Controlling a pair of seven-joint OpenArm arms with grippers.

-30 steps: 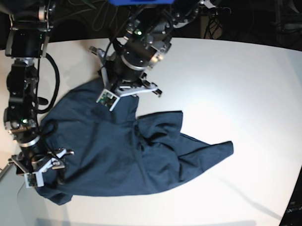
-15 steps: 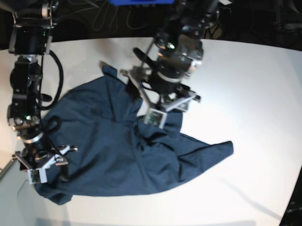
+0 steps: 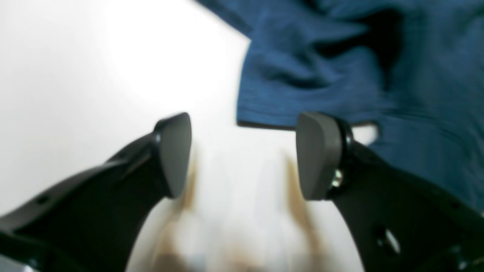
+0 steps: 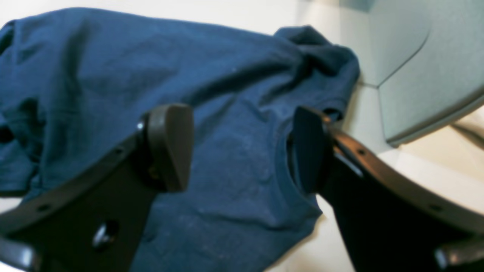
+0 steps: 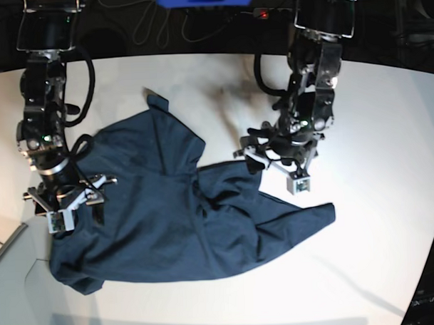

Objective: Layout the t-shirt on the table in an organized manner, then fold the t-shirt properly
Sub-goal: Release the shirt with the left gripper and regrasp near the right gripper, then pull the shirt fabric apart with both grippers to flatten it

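Left gripper [image 5: 274, 162]: jaws spread wide, nothing between the grey pads [image 3: 317, 155], only bare white table [image 3: 94, 75] beneath. Poised just off the t-shirt [image 5: 176, 214], beside the hemmed edge nearest it; in the left wrist view that edge sits just beyond the pads, one pad overlapping the cloth's corner in the picture, contact impossible to judge. View blurred there.

Right gripper [image 5: 70, 203]: jaws likewise wide apart, holding nothing. Hanging over the t-shirt's end nearest that arm, with the ribbed neck opening [image 4: 285, 158] right by one pad [image 4: 308, 149] in the right wrist view. Touching or hovering: cannot tell.

T-shirt: dark navy, lying rumpled on the table, not spread flat. One pointed flap reaching toward the far edge, a bunched fold through the middle, another point stretching toward the left arm's side, a rounded lump at the near corner under the right arm.

Table: white, curved edge, much of its surface bare on the left arm's side. Pale grey floor panel [image 4: 427, 64] past the table's edge in the right wrist view.
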